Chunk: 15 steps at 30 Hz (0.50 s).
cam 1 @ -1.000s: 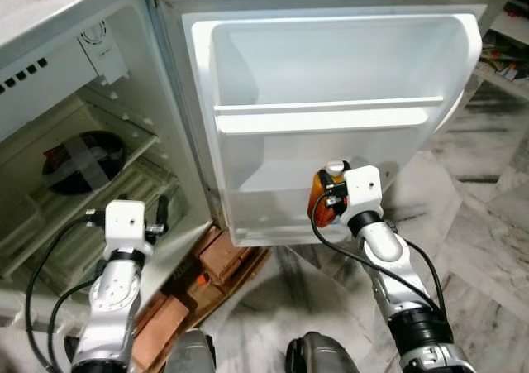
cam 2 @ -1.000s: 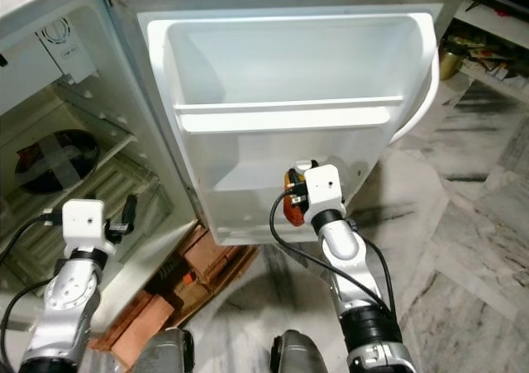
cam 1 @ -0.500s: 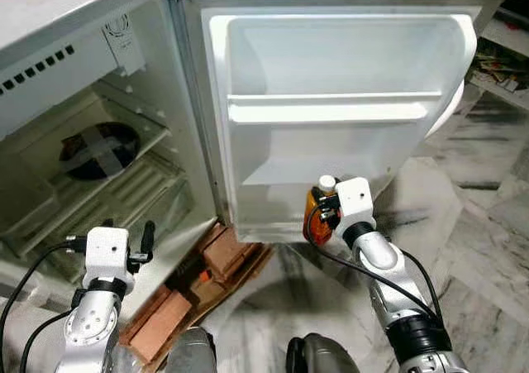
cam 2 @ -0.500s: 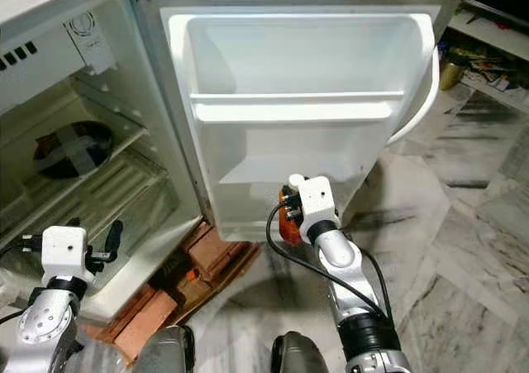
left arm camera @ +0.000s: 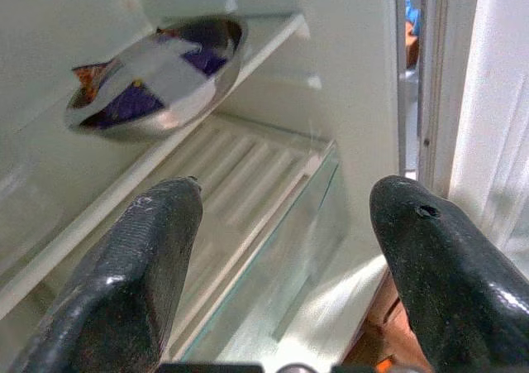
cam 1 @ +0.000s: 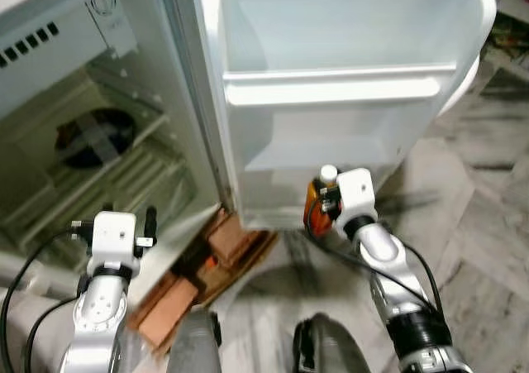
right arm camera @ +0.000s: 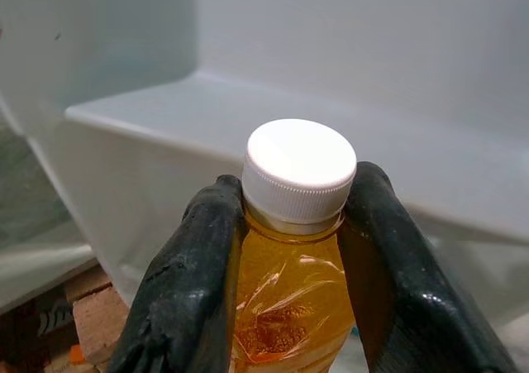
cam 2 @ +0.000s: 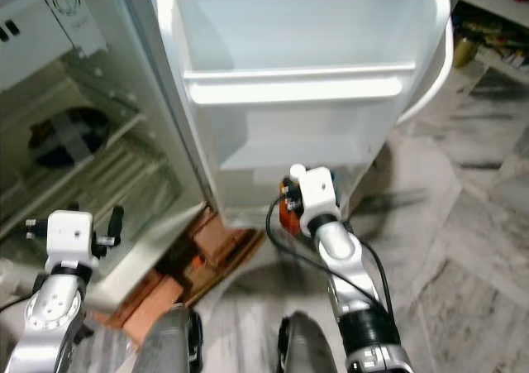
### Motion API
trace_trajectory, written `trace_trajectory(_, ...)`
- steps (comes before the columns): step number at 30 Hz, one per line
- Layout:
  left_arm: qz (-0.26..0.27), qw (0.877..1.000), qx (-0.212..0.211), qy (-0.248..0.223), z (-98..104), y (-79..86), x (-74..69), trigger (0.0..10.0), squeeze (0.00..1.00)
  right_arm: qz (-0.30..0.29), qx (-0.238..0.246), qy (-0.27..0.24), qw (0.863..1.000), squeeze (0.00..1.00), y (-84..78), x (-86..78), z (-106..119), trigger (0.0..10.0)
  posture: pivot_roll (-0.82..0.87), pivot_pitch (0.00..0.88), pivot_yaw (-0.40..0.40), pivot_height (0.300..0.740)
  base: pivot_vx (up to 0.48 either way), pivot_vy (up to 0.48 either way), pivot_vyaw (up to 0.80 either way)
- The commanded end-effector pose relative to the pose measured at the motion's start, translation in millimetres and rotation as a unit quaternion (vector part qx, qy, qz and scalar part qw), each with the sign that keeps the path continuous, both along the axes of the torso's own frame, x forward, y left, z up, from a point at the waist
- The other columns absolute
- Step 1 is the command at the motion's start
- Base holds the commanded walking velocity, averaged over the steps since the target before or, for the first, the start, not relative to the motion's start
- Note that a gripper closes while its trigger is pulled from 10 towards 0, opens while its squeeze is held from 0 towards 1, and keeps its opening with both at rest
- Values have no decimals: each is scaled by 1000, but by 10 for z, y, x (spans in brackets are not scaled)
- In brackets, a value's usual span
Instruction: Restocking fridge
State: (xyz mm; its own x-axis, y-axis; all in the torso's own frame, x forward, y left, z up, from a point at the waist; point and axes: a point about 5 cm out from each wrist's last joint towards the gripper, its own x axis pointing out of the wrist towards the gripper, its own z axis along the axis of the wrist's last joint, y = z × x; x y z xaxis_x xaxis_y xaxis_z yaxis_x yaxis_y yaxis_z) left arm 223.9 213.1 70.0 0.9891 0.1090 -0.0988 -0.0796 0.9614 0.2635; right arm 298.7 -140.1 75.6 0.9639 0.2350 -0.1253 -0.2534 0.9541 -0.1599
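The fridge door stands wide open, its white inner side facing the robot, with an upper shelf rail across it and a lower door shelf beneath. The right gripper is clamped on a bottle of amber liquid with a white cap, one black finger pressed to each side of the neck just under the cap. The bottle is upright and held in front of the bottom part of the door, close to the lower shelf, above the marble floor. The left gripper is low in front of the open fridge body, its two fingers spread apart with nothing between them. Inside the fridge a steel bowl with dark contents sits on a white shelf, and a ribbed tray lies below it. Reddish bricks sit on the floor under the fridge's front edge
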Motion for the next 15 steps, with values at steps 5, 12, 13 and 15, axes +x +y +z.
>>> trace_trajectory(5, 5, 1000, 2, 11, -23, 9, 0, 10000, 0, -2, 4, -24, 1000, 0, 3, 7, 85, 10000, 96, 216, 24, 636, 0, 0, 0)
trace_trajectory(12, -1, 1000, 6, 2, 8, -19, 34, 10000, 0, 9, -1, -46, 999, 0, 38, -18, 116, 10000, 94, 212, 14, 636, 0, 0, 0)
trace_trajectory(13, -3, 1000, 5, 3, 1, -25, 28, 10000, 0, 7, -3, -46, 999, 0, 32, -16, 115, 10000, 96, 213, 6, 636, 0, 0, 0)
trace_trajectory(15, -5, 1000, 4, 3, -10, -35, 17, 10000, 0, 4, -4, -47, 999, 0, 22, -13, 115, 10000, 96, 213, 7, 636, 0, 0, 0)
